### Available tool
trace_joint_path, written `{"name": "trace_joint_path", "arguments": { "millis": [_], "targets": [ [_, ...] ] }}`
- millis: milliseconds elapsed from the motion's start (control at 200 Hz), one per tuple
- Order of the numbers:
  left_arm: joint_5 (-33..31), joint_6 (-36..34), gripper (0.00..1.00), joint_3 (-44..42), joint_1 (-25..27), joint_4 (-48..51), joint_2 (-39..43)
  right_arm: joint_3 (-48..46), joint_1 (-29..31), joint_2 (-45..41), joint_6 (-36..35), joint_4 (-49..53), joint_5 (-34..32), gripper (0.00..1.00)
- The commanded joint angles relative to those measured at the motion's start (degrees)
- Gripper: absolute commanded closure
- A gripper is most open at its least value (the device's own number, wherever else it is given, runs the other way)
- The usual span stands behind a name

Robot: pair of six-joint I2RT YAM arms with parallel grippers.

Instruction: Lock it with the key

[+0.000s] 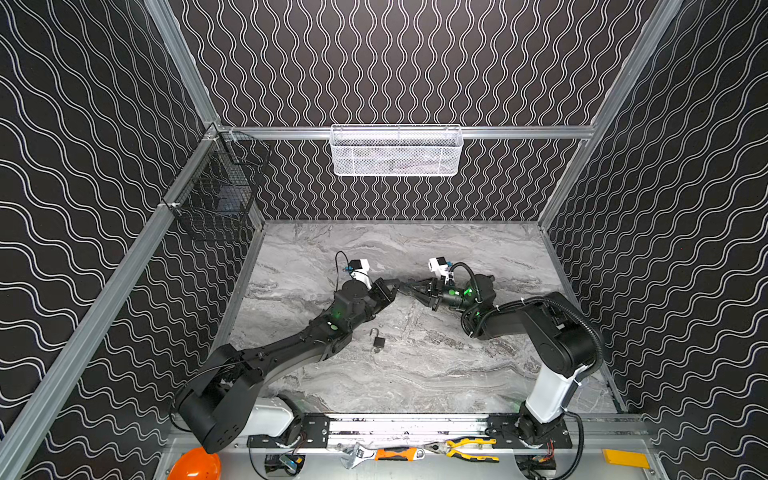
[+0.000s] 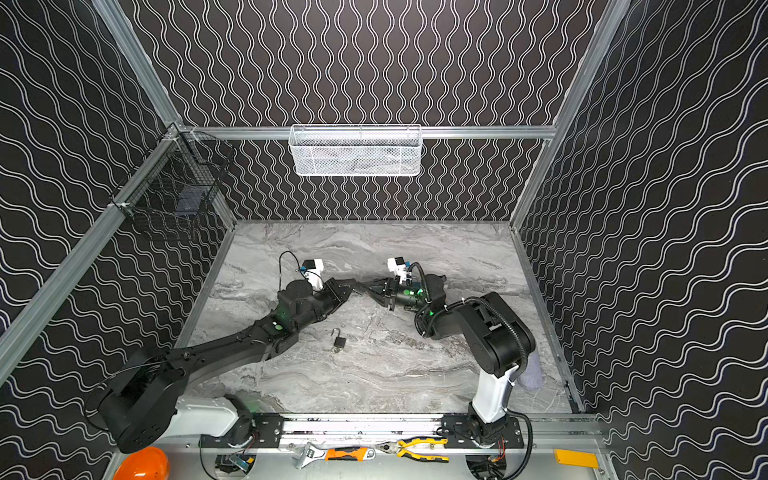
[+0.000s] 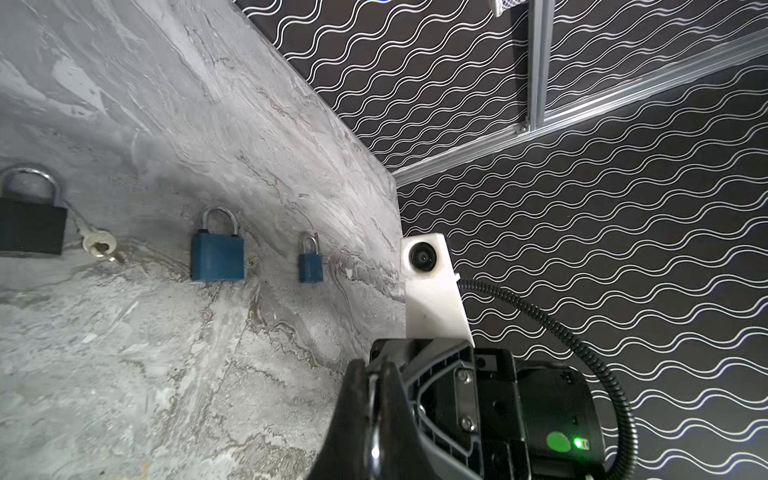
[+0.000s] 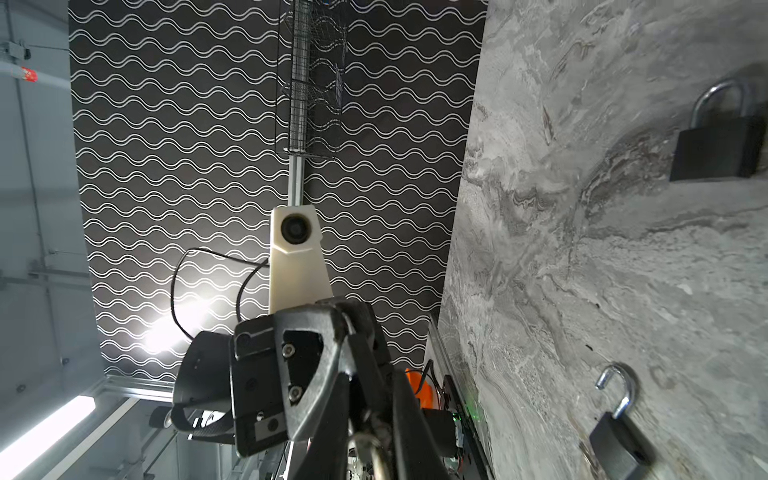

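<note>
- Since both arms are nosed in tip to tip over the middle of the table, I'd guess this is a hand-off or regrip, not the locking itself yet.
- left gripper: jaws pressed flat together, aimed straight at the other arm's tips. Can't tell whether anything thin is pinched in there. My read is it's steadying or passing something.
- open padlock: the black one lies flat on the table, well apart from both sets of jaws, on the side toward the arm bases. Nothing touches it. Its hoop is swung out, so I reckon it's the one to lock. There's a tiny bright speck right at its body in both top views, too small to call.
- right gripper: jaws nearly together. In the right wrist view a key ring shows between its fingers, so it looks clamped on that. I can't make out the blade. Holding the ring end would leave the blade free for the keyhole, which makes sense.
- Out past the left jaws' tips, on the table: a closed black padlock with a spare key just beside it, then a big blue padlock and a small blue padlock. None is touched, so probably extras.
</note>
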State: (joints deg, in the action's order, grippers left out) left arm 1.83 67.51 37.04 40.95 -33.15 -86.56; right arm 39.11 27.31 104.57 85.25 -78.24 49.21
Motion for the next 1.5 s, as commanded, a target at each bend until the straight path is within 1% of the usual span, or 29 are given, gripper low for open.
{"name": "trace_joint_path", "arguments": {
  "millis": [0,70,165,225,375,420,526,566,706,886,1171,1276,1496],
  "targets": [
    [22.1,0.6,1.0,-0.4,2.7,-0.2,-0.9,1.1,1.6,0.1,1.8,-8.8,-1.0,0.95],
    [22.1,0.7,1.0,-0.3,2.7,0.1,-1.1,1.0,1.5,-0.2,1.0,-7.6,-0.9,0.93],
    [21.6,0.8,1.0,-0.2,2.1,0.9,-0.9,0.5,1.5,-1.1,-0.4,-5.7,-0.9,0.88],
    [21.2,0.7,1.0,-0.1,1.2,1.4,-0.9,-0.1,1.6,-1.5,-0.6,-5.4,-1.0,0.83],
    [20.9,-0.6,1.0,0.5,-1.9,3.3,-1.2,-1.8,1.5,-3.0,-1.7,-4.3,-1.5,0.74],
    [21.0,-0.6,1.0,0.3,-3.0,2.9,-1.3,-2.5,1.4,-3.5,-2.4,-3.4,-1.8,0.7],
    [21.5,-0.8,1.0,0.2,-5.0,2.8,-1.5,-5.0,0.8,-5.6,-4.3,-0.4,-2.9,0.55],
    [21.8,-1.0,1.0,0.1,-5.5,2.9,-1.5,-6.3,0.4,-6.6,-4.9,0.3,-3.3,0.52],
    [22.3,-0.7,1.0,-0.1,-6.0,2.6,-1.5,-11.3,-1.5,-10.4,-7.4,3.1,-4.4,0.52],
    [22.7,-0.4,1.0,-0.2,-6.0,1.9,-2.2,-14.5,-1.7,-14.7,-11.0,8.3,-5.0,0.52],
    [22.9,0.0,1.0,0.7,-6.0,1.9,-2.5,-14.1,-1.4,-19.4,-19.2,20.9,-6.5,0.53],
    [22.5,-0.1,1.0,0.8,-6.0,2.6,-1.9,-14.0,-1.2,-19.4,-19.6,21.7,-6.1,0.54],
    [22.3,0.1,1.0,0.9,-6.0,2.5,-1.8,-14.8,0.9,-16.8,-17.0,15.6,-6.0,0.59]
  ]
}}
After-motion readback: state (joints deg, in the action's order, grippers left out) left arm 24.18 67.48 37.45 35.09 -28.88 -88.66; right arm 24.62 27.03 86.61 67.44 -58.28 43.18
